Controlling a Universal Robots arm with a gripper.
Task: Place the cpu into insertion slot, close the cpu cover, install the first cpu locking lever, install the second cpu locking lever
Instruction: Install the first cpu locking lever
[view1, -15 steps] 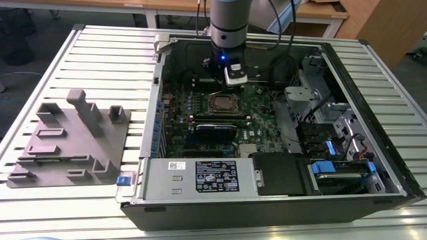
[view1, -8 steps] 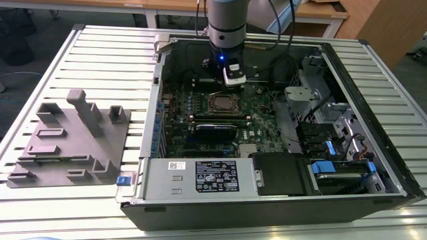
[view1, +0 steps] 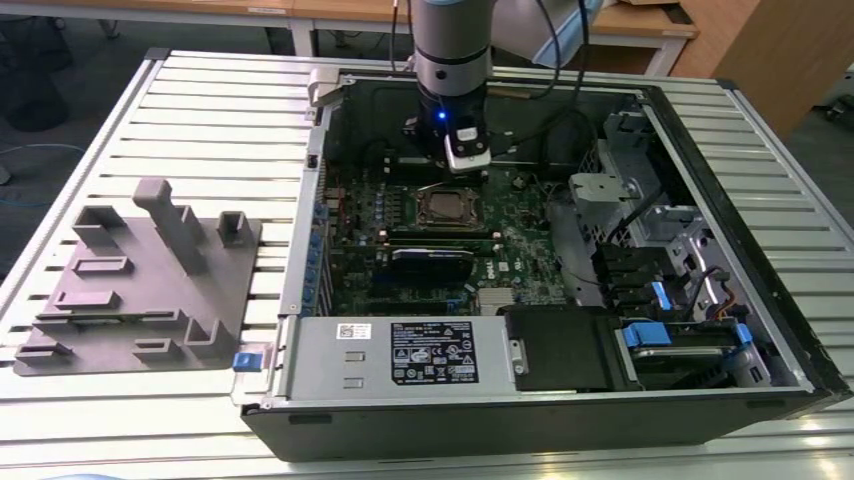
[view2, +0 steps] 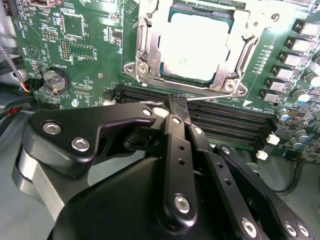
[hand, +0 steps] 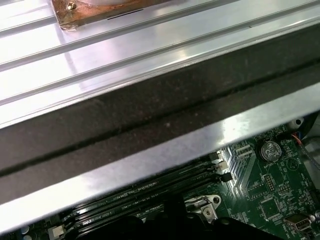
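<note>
Claw pinched narrow, tips at locking lever beside cpu cover closed over cpu; arm top centre, exterior view.

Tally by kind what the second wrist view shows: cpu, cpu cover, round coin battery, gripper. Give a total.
cpu: 1
cpu cover: 1
round coin battery: 1
gripper: 1
Total: 4

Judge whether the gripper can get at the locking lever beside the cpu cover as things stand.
Probably yes: in the second wrist view the gripper sits at the free end of the locking lever, with nothing between them.
</note>
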